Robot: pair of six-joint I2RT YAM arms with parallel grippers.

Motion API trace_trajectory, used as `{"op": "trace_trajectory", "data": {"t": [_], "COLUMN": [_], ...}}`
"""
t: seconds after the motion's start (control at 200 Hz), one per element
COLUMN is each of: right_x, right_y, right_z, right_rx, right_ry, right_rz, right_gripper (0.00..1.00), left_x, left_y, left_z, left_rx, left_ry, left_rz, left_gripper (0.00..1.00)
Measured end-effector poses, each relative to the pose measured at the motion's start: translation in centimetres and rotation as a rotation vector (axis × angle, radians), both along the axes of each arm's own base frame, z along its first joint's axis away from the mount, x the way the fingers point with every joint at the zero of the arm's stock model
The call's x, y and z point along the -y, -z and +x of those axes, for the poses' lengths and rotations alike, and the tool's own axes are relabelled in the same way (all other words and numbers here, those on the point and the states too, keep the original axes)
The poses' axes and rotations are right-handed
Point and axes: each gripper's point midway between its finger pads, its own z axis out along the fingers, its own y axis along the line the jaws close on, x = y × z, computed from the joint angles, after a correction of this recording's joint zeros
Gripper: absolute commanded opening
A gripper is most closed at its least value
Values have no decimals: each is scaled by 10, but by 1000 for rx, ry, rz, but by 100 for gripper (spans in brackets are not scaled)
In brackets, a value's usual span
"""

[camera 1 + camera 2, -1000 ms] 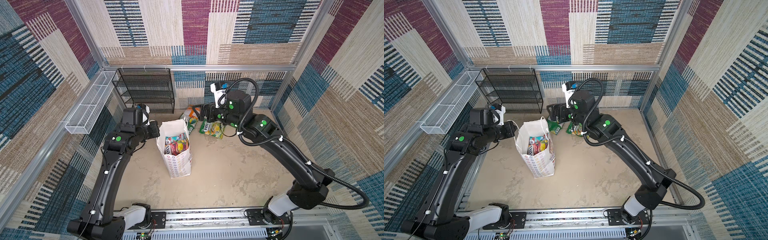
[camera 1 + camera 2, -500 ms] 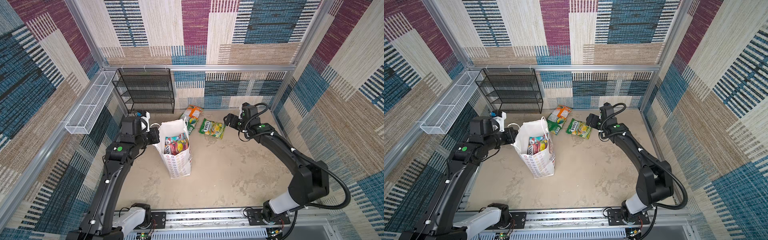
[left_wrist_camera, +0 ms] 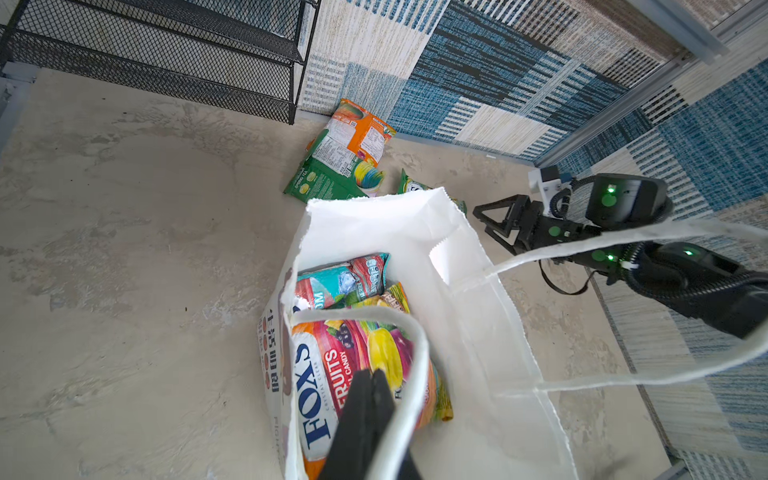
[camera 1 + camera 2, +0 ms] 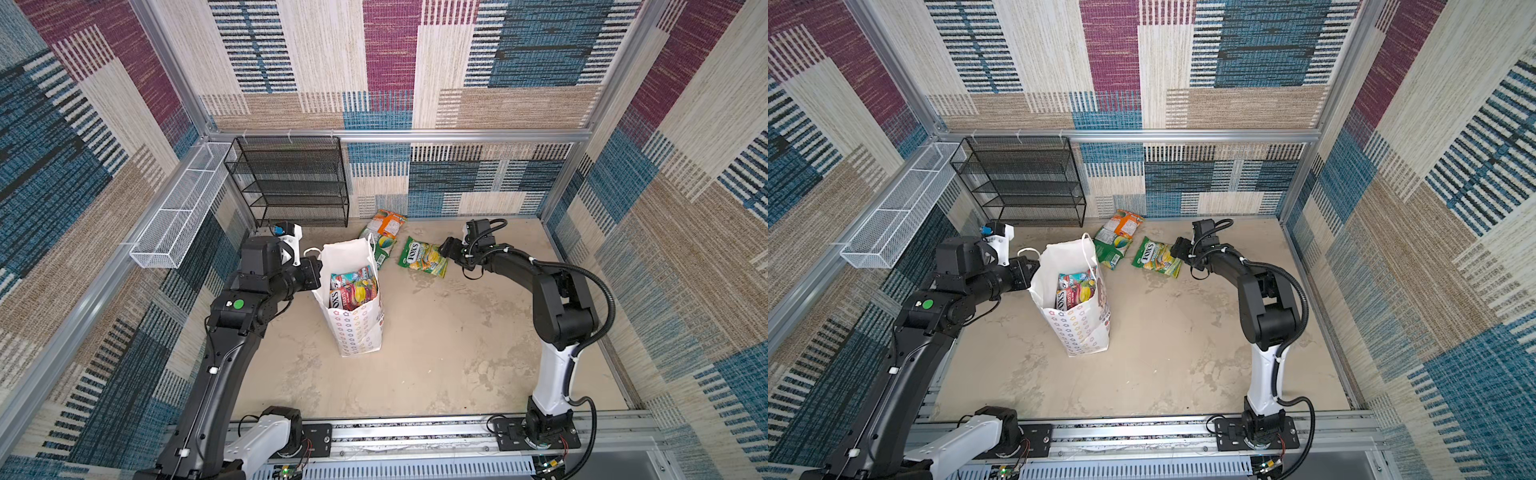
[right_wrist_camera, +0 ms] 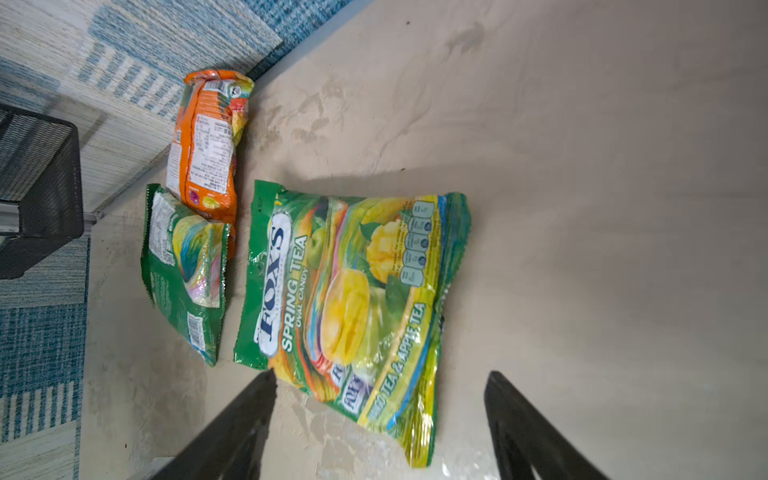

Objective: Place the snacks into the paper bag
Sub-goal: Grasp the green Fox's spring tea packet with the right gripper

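In both top views the left gripper (image 4: 318, 270) is pressing its jaws together on the left handle of the paper bag (image 4: 357, 332), which is standing upright with snacks (image 4: 353, 289) inside. In the left wrist view, the closed fingers (image 3: 365, 399) are lying over a FOX'S packet (image 3: 320, 386) in the bag. In the right wrist view, the right gripper (image 5: 382, 374) is keeping its jaws spread, the near end of the yellow-green packet (image 5: 357, 299) between them. That packet is lying on the floor (image 5: 582, 208) beside a green packet (image 5: 187, 270) and an orange packet (image 5: 208, 145).

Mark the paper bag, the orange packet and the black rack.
paper bag (image 4: 356, 332): a top view, printed front wall.
orange packet (image 4: 388, 220): a top view, middle.
black rack (image 4: 286, 144): a top view, top shelf.
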Motion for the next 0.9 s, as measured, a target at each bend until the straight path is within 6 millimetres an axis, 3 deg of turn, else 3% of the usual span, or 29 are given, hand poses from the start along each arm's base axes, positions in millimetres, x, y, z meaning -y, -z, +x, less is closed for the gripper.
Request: {"op": "trace_trajectory", "data": {"t": [0.22, 0.421, 0.511, 0.676, 0.801, 0.901], "right_x": [-7, -13, -15, -18, -19, -19], "right_y": [27, 42, 48, 43, 38, 22], "right_z": [17, 17, 16, 20, 15, 9], "right_rx": [-39, -70, -79, -52, -45, -30], "right_ry": [-23, -48, -54, -63, -68, -71], "right_rz": [26, 47, 52, 81, 93, 102], "right_gripper": [67, 49, 35, 13, 5, 0], "left_x": [1, 4, 4, 4, 4, 3], "left_y": [1, 2, 2, 3, 4, 4], "left_z": [2, 2, 2, 2, 3, 3], "left_rx": [-3, -7, -7, -11, -15, -15], "left_ry": [6, 18, 18, 19, 19, 17], "left_rz": [-4, -11, -12, -12, -11, -11], "left_gripper": [0, 0, 0, 0, 0, 0]}}
